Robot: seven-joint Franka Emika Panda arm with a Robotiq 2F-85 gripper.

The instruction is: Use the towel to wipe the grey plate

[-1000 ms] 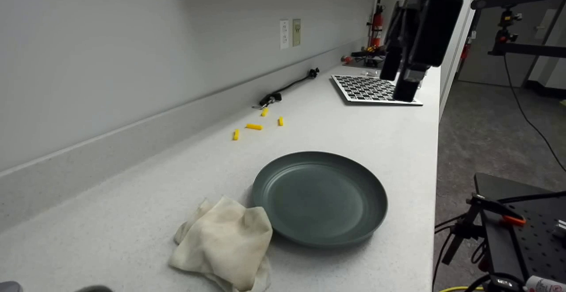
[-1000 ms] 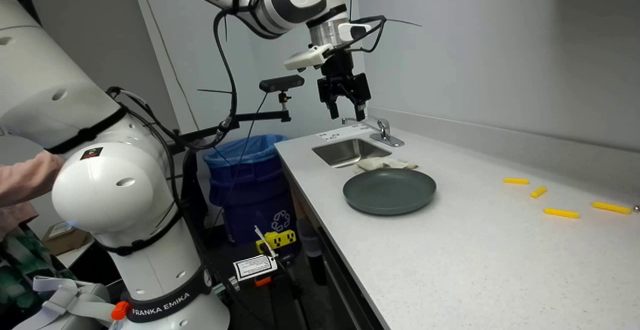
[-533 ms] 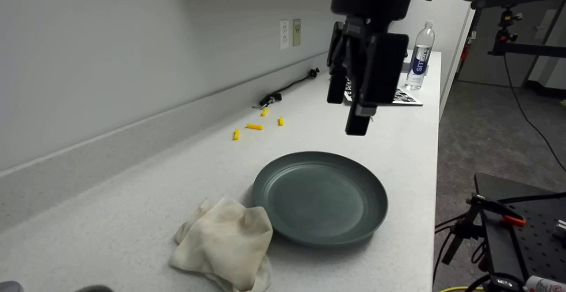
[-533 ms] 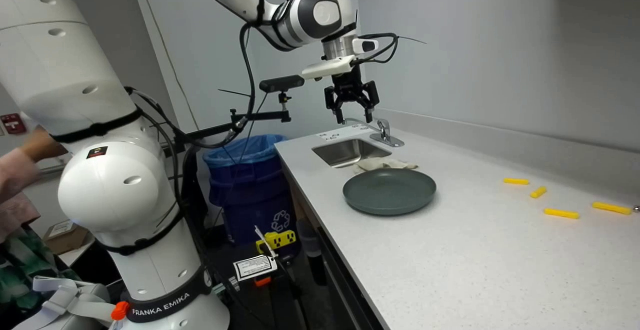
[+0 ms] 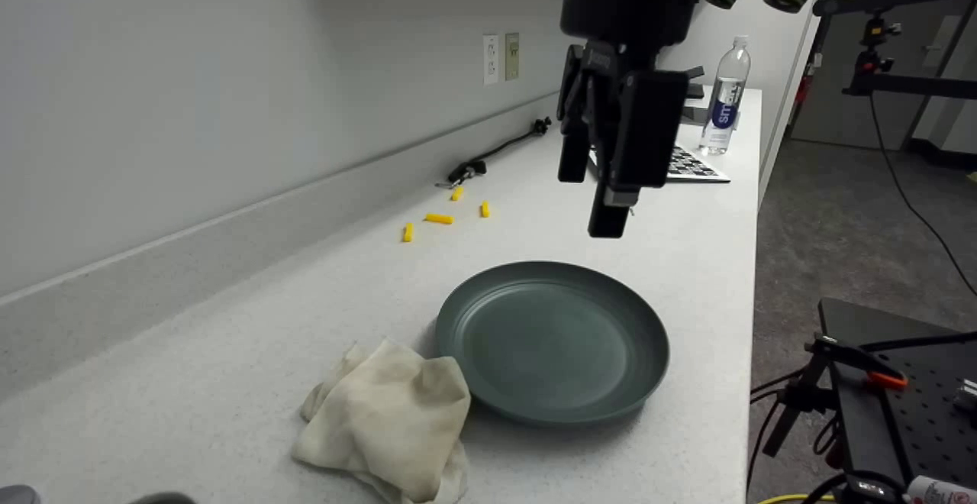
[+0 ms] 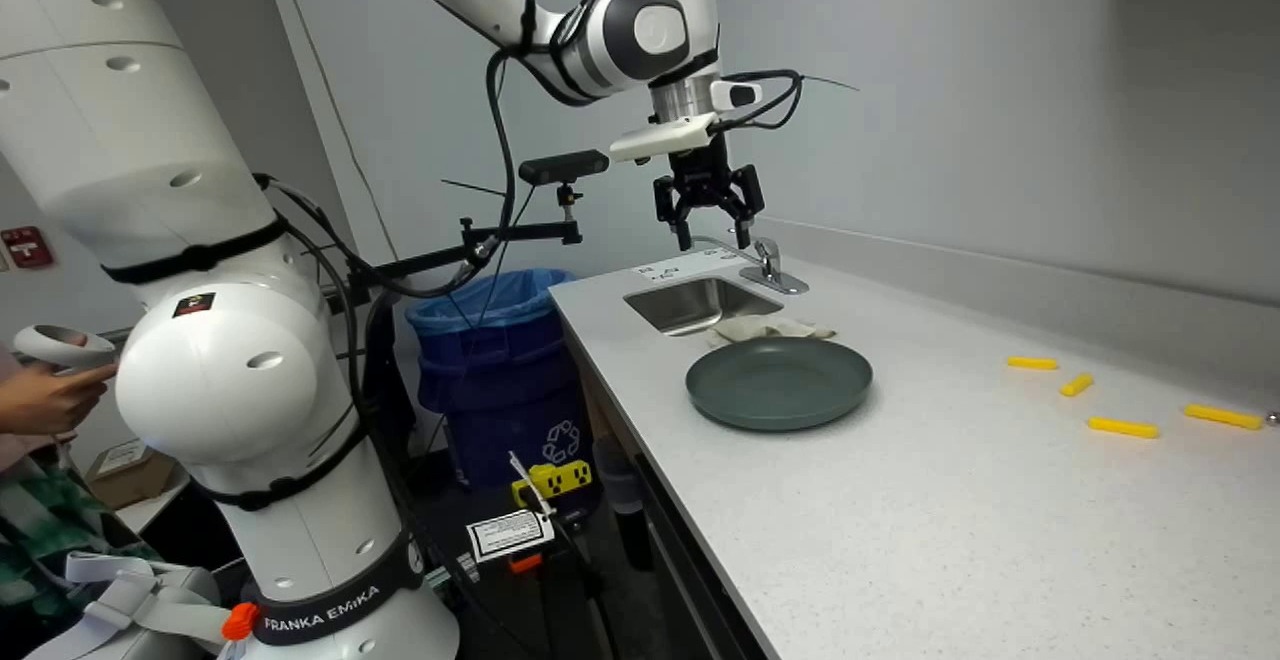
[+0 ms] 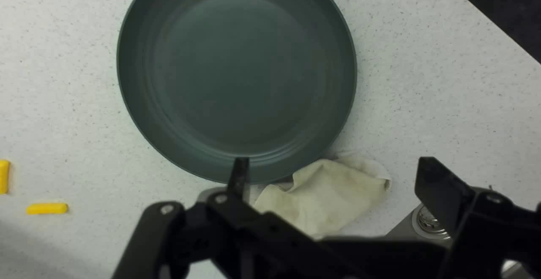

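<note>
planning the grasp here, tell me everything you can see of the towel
The towel is a cream, soft-looking cloth with faint brownish patches, loosely crumpled into a heap with folds and creases. It lies on the counter beside the grey plate, between it and the sink. One part sits right at the plate's rim; whether they touch I cannot tell. The open gripper is clear of it.

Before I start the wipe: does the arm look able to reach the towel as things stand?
Probably yes: the claw hangs open and holds nothing, and nothing seems to cover the towel. The low plate sits close beside it, but should be easy to clear.
</note>
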